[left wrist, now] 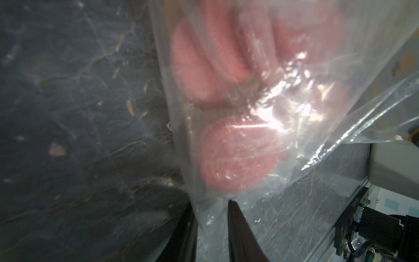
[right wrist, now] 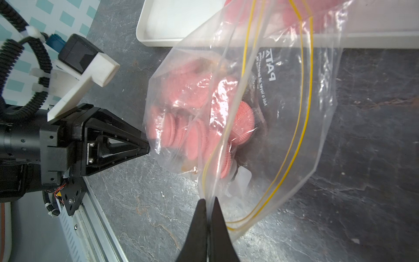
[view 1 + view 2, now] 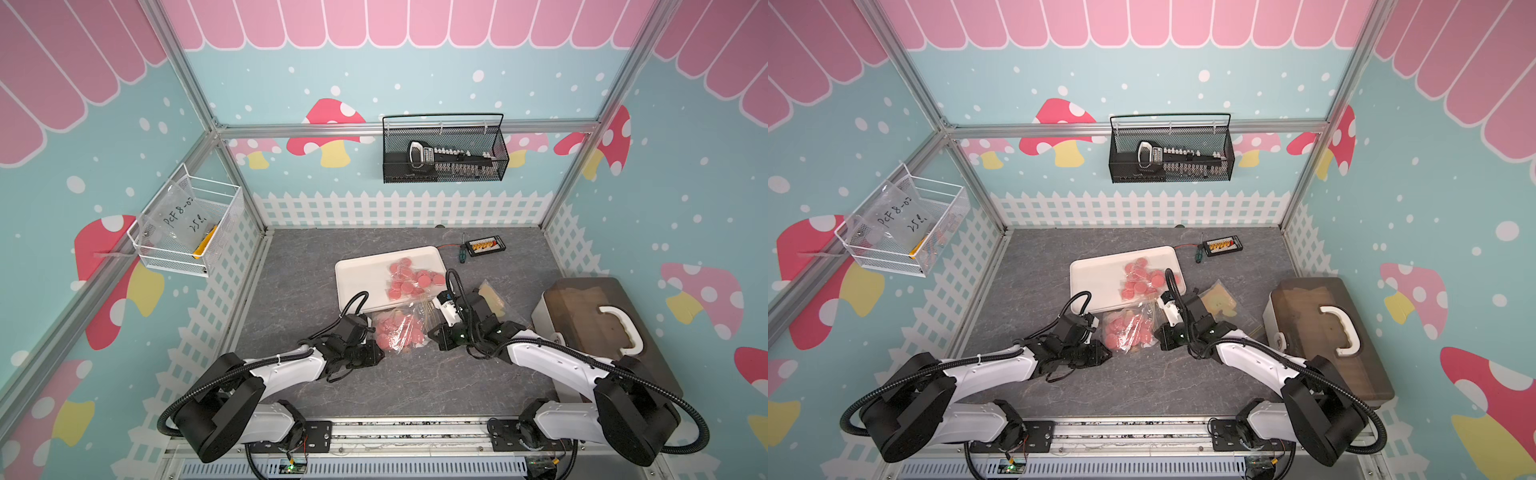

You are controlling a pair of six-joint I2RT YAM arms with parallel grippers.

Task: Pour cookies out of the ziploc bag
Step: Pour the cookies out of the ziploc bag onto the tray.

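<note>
Cookies are half poured onto the tray; the ziploc bag, at its 6 o'clock, is pinched by right gripper jaws; left gripper jaws are slightly spread.

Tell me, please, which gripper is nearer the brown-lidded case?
Right. The right gripper, shut on the mouth of the ziploc bag, is on the side facing the case; the left gripper is at the bag's far end.

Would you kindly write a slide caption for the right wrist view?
Right gripper pinches the ziploc bag at its open rim, left gripper at the far end; cookies inside, tray beyond.
</note>
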